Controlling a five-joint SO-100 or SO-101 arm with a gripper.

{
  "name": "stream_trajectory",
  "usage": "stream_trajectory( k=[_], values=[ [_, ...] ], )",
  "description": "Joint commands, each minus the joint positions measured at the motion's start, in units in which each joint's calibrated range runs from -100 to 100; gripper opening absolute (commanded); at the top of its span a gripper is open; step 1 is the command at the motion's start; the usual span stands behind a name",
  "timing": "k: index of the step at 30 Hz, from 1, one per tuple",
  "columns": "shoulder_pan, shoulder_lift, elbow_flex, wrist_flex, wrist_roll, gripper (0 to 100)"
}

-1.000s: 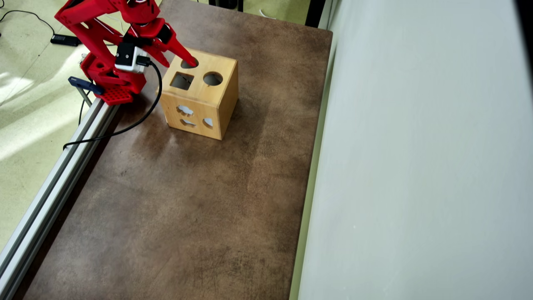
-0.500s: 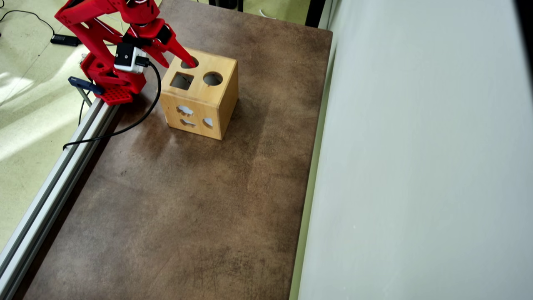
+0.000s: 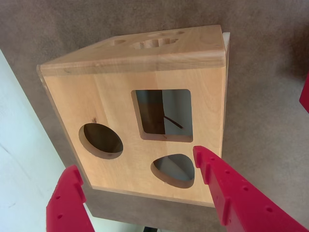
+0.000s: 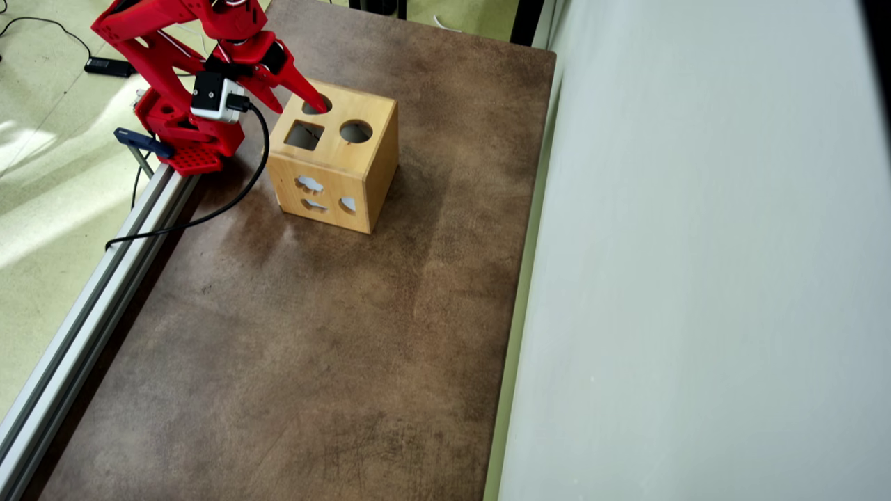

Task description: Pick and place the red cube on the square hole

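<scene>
A wooden shape-sorter box (image 4: 348, 163) stands at the far left of the brown table in the overhead view. Its top face (image 3: 116, 101) has a square hole (image 3: 162, 115), a round hole (image 3: 100, 140) and a rounded-triangle hole (image 3: 174, 169). The square hole also shows in the overhead view (image 4: 304, 134). My red gripper (image 3: 135, 158) is open and empty, hovering just above the box top, with one fingertip (image 4: 321, 106) over the rounded-triangle hole. No red cube shows in either view. Dark and pale surfaces show through the square hole.
The robot's red base (image 4: 184, 136) and its black cable (image 4: 237, 195) sit left of the box by the aluminium rail (image 4: 104, 278). A pale wall (image 4: 696, 278) runs along the table's right edge. A red sliver (image 3: 305, 94) shows at the wrist view's right edge.
</scene>
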Motion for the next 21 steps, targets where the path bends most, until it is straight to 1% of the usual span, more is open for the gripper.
stream_trajectory(
  k=[1, 21],
  values=[
    [-0.36, -0.47, 0.20, 0.26, 0.29, 35],
    [-0.36, -0.89, 1.64, -0.70, 0.29, 35]
  ],
)
